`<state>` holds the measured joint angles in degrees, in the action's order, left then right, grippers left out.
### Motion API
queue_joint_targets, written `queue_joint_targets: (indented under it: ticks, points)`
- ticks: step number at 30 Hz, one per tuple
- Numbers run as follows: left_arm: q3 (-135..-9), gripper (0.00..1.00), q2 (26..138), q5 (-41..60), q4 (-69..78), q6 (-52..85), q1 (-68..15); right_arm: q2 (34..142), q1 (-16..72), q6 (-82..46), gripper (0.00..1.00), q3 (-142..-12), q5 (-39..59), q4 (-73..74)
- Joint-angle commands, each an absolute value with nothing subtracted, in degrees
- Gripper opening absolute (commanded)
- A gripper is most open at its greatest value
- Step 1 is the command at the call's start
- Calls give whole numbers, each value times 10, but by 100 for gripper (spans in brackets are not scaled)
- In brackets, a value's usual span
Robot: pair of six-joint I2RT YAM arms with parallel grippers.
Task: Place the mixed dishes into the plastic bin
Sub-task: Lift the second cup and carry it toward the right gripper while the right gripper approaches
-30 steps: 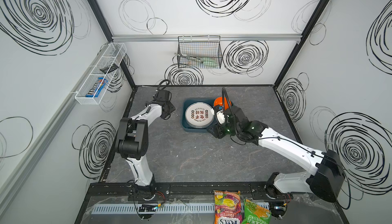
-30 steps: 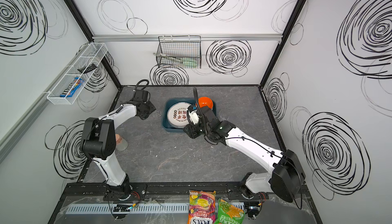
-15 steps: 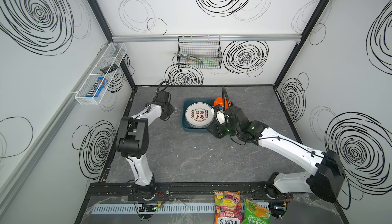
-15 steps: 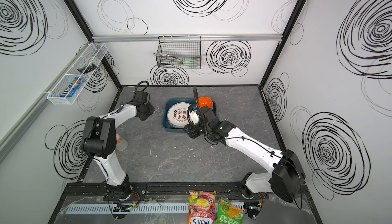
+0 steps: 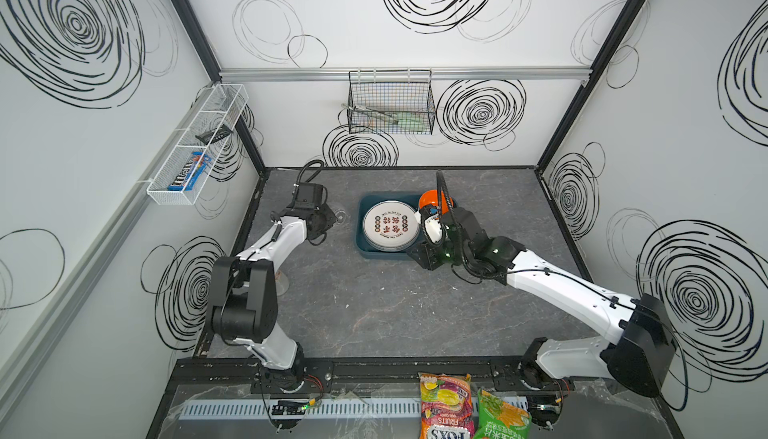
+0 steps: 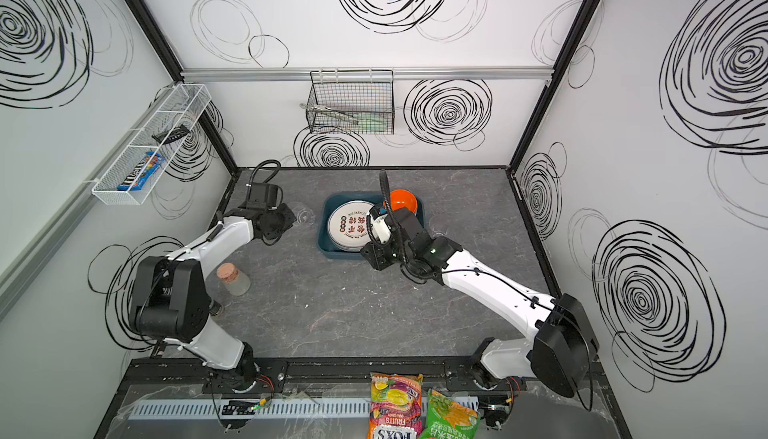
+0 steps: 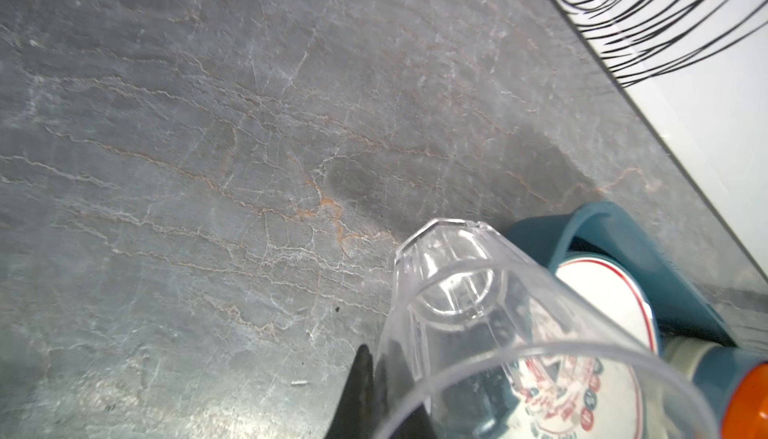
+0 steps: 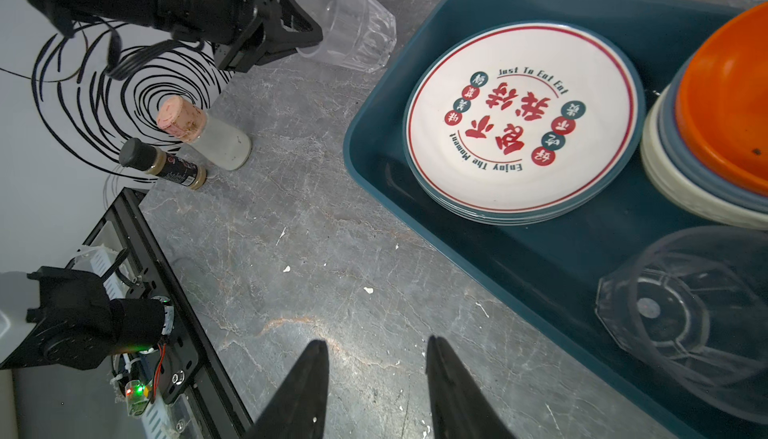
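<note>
- Mixed dishes: most of them sit inside the dark teal plastic bin (image 8: 365, 154). The bin rests on the grey stone-look table (image 8: 311, 250), near the back middle in both top views (image 5: 360, 231).
- A stack of round white plates (image 8: 523, 117) lies flat in the bin. The top plate has big red Chinese characters, small red and teal dots, a thin red ring and a teal edge.
- Right beside the plates, three bowls sit one inside the other. The shiny orange bowl (image 8: 727, 96) is on top, the blue bowl (image 8: 685, 167) is under it and the cream bowl (image 8: 681, 200) is at the bottom.
- A clear glass tumbler with cut sides (image 8: 681, 316) sits in the bin next to the bowls.
- A second clear tumbler (image 8: 349, 21) is outside the bin, just beside its wall. It is tipped over, with its open mouth toward the left pincer (image 8: 307, 40).
- The left pincer is squeezed tight on the rim of the second clear tumbler. In the left wrist view one black finger (image 7: 361, 378) shows next to the glass.
- The pictures do not show whether this glass touches the table.
- The right pincer (image 8: 376, 387) is partly spread, with nothing between its two black fingers. It hangs over bare table just outside the bin's wall.
- A cork-stoppered jar (image 8: 212, 133) and a small dark-lidded jar (image 8: 166, 162) stand close together on the table, apart from the bin.
</note>
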<state>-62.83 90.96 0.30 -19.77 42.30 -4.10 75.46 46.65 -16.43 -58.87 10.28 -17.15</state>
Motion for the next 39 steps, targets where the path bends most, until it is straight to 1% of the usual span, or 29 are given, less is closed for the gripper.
queue_joint_targets:
  ticks: [1,6,9,19,29,30,31,39]
  points:
    - [-609,0,862,17,-188,405,-38,734,468,-169,43,-596,83,-169]
    - [-588,1,807,34,-201,392,-45,730,466,-171,44,-603,73,-163]
    - [-583,1,778,29,-218,377,-60,731,464,-172,49,-615,67,-167]
    - [-571,2,714,40,-258,363,-137,766,464,-191,52,-678,83,-197]
    - [-581,2,706,44,-265,378,-219,812,465,-217,53,-731,111,-226]
    - [-583,6,706,42,-266,379,-229,815,465,-220,53,-734,114,-228]
    - [-586,7,708,39,-268,379,-238,819,465,-222,53,-738,116,-228]
    - [-595,7,728,36,-258,389,-278,843,472,-235,53,-761,120,-224]
